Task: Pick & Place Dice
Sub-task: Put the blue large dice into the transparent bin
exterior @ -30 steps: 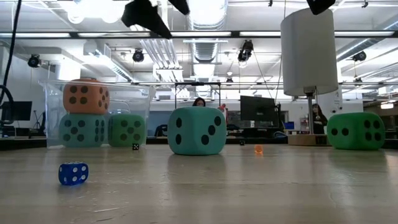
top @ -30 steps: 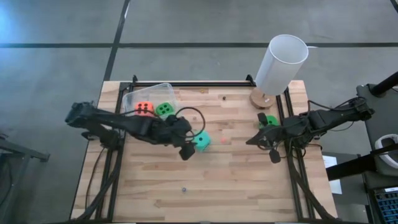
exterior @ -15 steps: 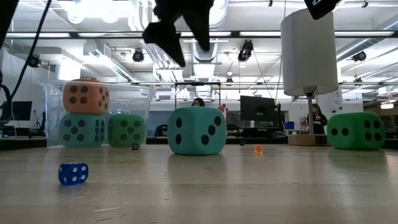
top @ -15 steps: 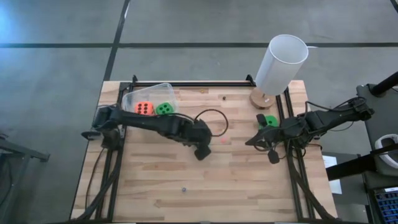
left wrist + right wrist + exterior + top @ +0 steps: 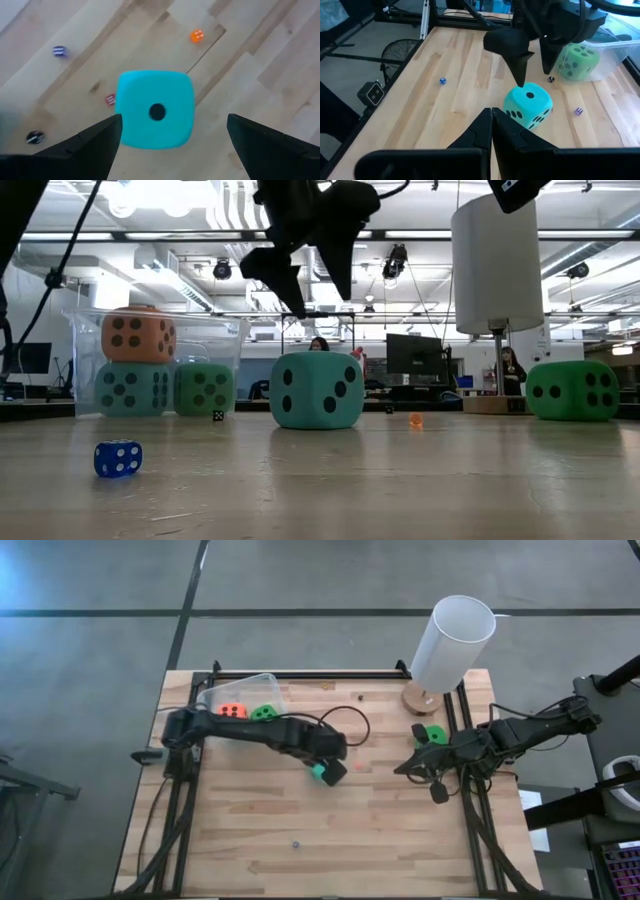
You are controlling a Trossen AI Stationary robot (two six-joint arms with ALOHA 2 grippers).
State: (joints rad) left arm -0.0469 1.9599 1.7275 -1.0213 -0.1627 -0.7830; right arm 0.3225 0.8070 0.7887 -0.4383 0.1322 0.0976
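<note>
A teal die [image 5: 317, 773] rests flat on the wooden table near its middle, one pip up. My left gripper [image 5: 330, 766] hangs open right above it, a finger on either side, touching nothing [image 5: 173, 117]; the low view shows the fingertips still above the die [image 5: 317, 390]. An orange die [image 5: 232, 712] and a green die [image 5: 264, 713] sit in the clear tub [image 5: 215, 692]; the low view shows the orange one stacked on another teal die [image 5: 132, 388]. One more green die [image 5: 433, 733] stands by the right edge. My right gripper [image 5: 403, 767] waits shut beside it.
A tall white cylinder [image 5: 452, 640] on a round wooden base stands at the far right corner. Tiny dice lie scattered: a blue one [image 5: 118, 458], an orange one [image 5: 416, 420], a black one [image 5: 218, 416]. Bare wood stretches along the near edge.
My left gripper has travelled toward the table's right and come down, ending over the teal die with its fingers spread on both sides of it. The die has stayed where it was.
</note>
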